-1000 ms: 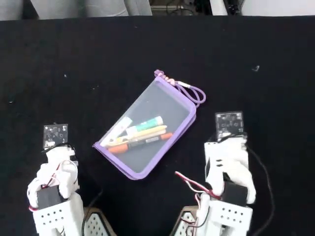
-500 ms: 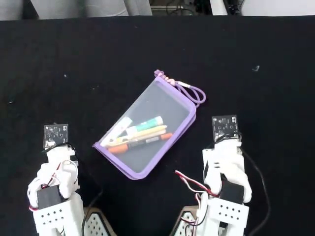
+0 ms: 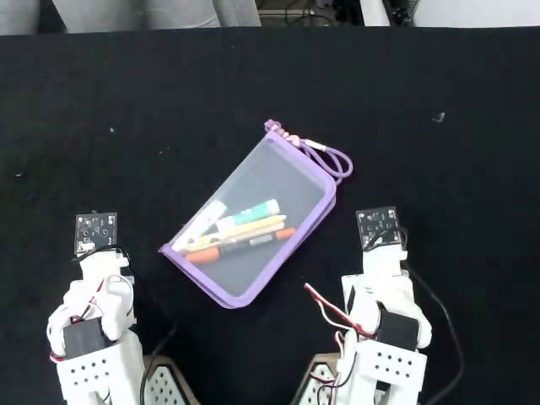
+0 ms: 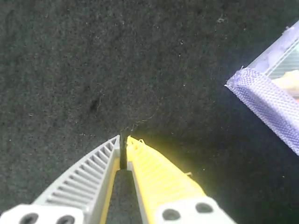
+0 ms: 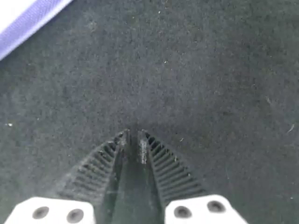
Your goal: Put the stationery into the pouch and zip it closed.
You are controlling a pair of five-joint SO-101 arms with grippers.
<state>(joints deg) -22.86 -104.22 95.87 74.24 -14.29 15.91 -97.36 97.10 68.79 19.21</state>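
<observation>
Surface: black cloth counter (image 3: 101, 101), viewed from above.
Pouch: clear, purple-edged pouch (image 3: 283, 181) lies flat and diagonal at mid-counter, between the two arms and apart from both; a cord loop (image 3: 333, 159) trails from its far corner.
Stationery: markers and pens (image 3: 245, 232) lie inside, bunched toward the near end.
Left pincer (image 4: 124, 142): closed on nothing, near a pouch corner.
Right pincer (image 5: 132, 137): jaws all but meeting, empty, over bare cloth.
Risk: full zipping cannot be confirmed; any gap could let pens slip out when lifted. Pulling it shut unbraced would likely drag the light pouch.
</observation>
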